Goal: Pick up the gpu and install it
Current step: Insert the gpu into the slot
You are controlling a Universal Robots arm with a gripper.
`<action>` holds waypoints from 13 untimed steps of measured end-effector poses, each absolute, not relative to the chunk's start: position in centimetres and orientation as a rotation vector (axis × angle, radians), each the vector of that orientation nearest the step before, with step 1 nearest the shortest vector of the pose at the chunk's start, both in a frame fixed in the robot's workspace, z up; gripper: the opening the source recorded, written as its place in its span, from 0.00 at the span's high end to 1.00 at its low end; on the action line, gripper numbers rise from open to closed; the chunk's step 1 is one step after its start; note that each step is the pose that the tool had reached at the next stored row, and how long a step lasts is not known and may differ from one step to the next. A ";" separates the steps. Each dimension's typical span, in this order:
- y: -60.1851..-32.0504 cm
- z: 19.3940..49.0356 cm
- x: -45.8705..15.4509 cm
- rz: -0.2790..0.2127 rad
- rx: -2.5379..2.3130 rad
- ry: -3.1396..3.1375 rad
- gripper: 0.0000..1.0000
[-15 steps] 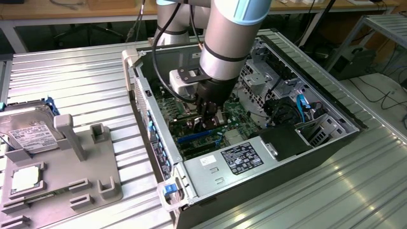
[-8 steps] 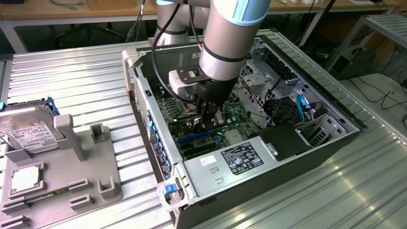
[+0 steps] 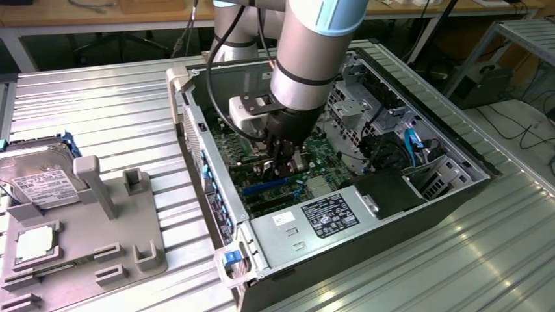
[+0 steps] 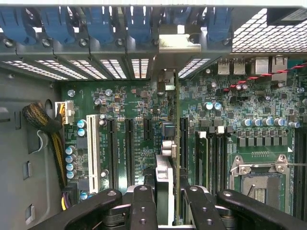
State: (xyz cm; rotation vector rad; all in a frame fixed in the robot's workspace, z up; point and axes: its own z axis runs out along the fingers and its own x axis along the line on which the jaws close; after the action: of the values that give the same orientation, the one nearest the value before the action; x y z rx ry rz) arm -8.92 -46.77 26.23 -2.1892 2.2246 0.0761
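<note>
since the jaws clamp the gpu (image 4: 164, 184) edge-on, hold it upright, bracket toward the rear wall (image 3: 206, 156) at the exterior view's 9 o'clock.

High exterior; wrist close over motherboard (image 4: 139, 96)

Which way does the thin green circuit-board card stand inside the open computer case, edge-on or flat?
On edge: the gpu shows as a thin line over the green motherboard, clamped in the black gripper.
</note>
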 end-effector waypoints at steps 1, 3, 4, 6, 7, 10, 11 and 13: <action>-46.8 26.2 -8.9 0.076 -2.189 2.225 0.72; -46.7 26.1 -9.0 0.076 -2.189 2.225 0.72; -46.7 26.1 -9.0 0.076 -2.189 2.225 0.72; -46.7 26.1 -9.0 0.076 -2.189 2.225 0.72; -46.7 26.1 -9.0 0.076 -2.189 2.225 0.72; -46.7 26.0 -9.0 0.076 -2.189 2.225 0.72; -46.7 26.0 -9.0 0.076 -2.189 2.225 0.72; -46.7 25.9 -9.0 0.076 -2.189 2.225 0.72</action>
State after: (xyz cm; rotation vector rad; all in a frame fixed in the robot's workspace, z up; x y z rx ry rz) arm -9.02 -46.71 25.93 -2.1891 2.2246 0.0762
